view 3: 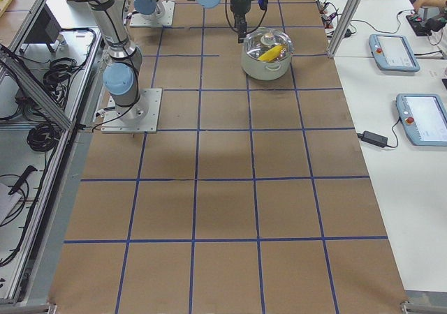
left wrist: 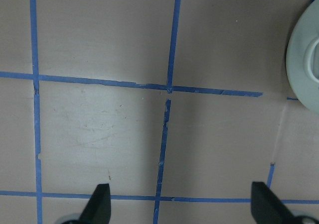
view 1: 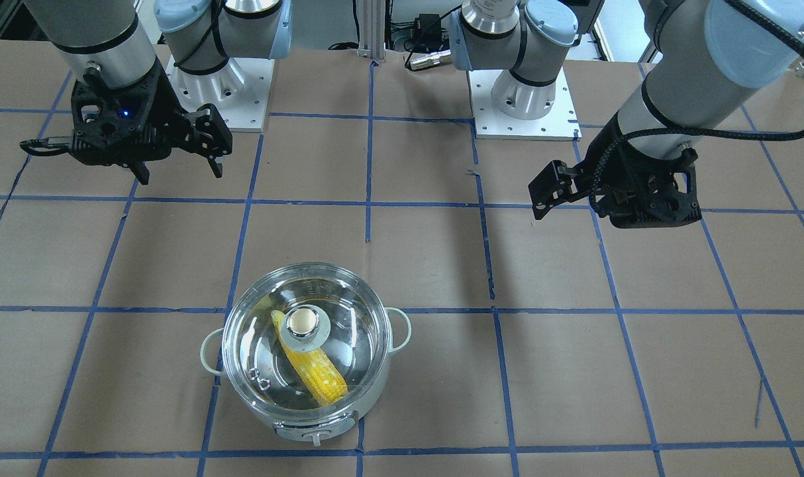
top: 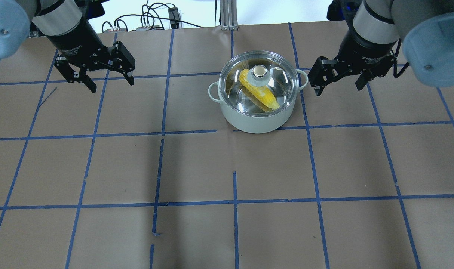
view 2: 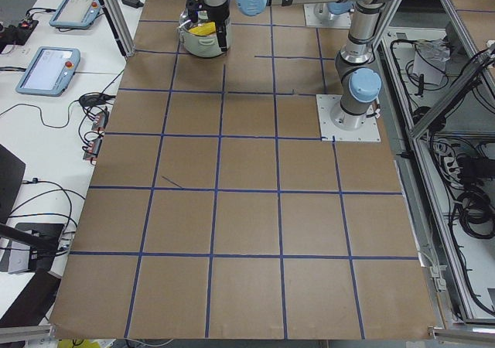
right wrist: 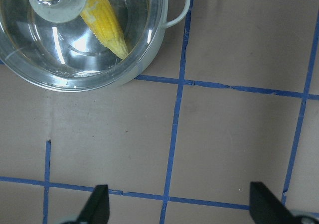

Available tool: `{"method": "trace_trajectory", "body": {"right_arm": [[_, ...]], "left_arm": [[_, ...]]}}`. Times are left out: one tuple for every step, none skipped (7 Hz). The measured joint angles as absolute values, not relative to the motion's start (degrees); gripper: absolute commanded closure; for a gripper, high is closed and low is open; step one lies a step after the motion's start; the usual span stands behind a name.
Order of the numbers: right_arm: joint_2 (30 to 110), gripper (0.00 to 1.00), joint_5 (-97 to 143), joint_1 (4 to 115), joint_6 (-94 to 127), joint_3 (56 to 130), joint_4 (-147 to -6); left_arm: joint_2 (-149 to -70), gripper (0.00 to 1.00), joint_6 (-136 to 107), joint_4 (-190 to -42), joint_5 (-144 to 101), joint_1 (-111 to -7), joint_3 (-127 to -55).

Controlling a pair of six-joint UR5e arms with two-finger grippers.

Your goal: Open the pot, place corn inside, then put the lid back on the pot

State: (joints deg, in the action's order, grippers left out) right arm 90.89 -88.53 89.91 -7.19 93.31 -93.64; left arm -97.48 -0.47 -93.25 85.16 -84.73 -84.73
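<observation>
Left gripper (top: 112,86), right gripper (top: 338,90): small white lettering, unreadable.

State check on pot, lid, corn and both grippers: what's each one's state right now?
pot: upright, closed by the lid.
lid: seated on the pot's rim, nothing gripping it.
corn: inside the pot, lying at a slant under the glass.
left gripper: jaws open, empty, well clear of the pot.
right gripper: jaws open, empty, beside the pot, not touching it.
</observation>
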Motion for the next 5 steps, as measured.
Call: {"method": "trace_trajectory", "body": {"right_arm": [[90.9, 0.0, -88.6, 89.9, -7.1, 93.3, -93.7], [91.0, 0.0, -88.6, 89.9, -7.2, 93.3, -93.8], [91.0, 0.0, -88.7, 89.8, -7.2, 93.3, -93.9], [91.0, 0.0, -88.7, 89.8, -7.2, 93.2, -93.9], [91.0, 0.0, -88.7, 89.9, -7.2, 93.1, -93.9]], "left_arm": [[-97.5, 0.0, -0.4, -93.3, 85.2, -84.7, -84.7], [-97.5, 0.0, -0.4, -93.3, 85.3, -84.7, -84.7], [-97.5, 0.0, -0.4, -93.3, 85.4, -84.7, -84.7], [-97.5, 0.0, -0.4, -93.3, 85.5, -84.7, -84.7], [-97.5, 0.0, -0.4, -93.3, 85.6, -84.7, -84.7]]}}
